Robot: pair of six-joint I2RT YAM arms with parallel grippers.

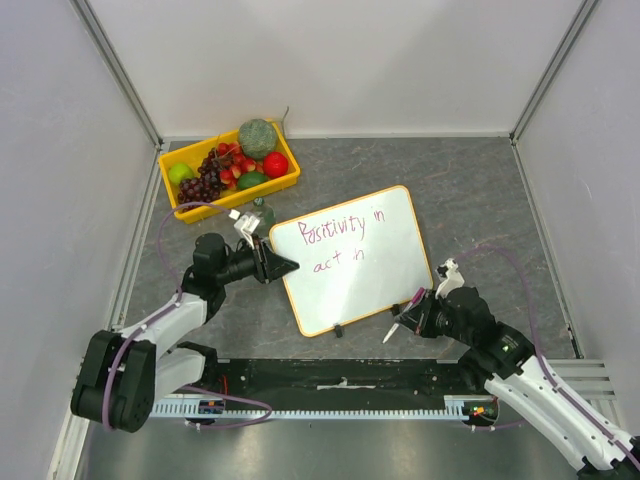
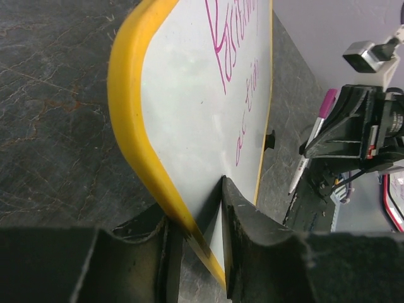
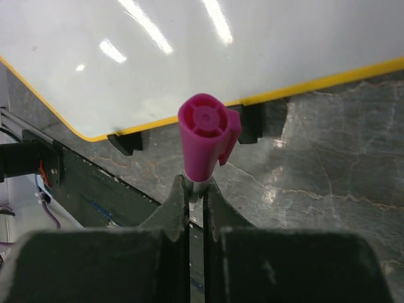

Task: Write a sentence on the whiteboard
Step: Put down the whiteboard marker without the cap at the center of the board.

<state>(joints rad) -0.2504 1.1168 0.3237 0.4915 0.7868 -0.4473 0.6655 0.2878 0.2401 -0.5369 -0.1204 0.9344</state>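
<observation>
The whiteboard lies tilted on the table's middle, its two black feet on the near edge. The sentence in pink reads roughly "Positivity in" over "act in". My left gripper is shut on the board's left yellow edge, one finger above and one below. My right gripper is shut on a marker with a white barrel and a pink cap, held just off the board's near right edge, not touching it. The marker also shows in the left wrist view.
A yellow tray of fruit stands at the back left, close behind my left gripper. A black rail runs along the table's near edge. White walls enclose the left, back and right sides.
</observation>
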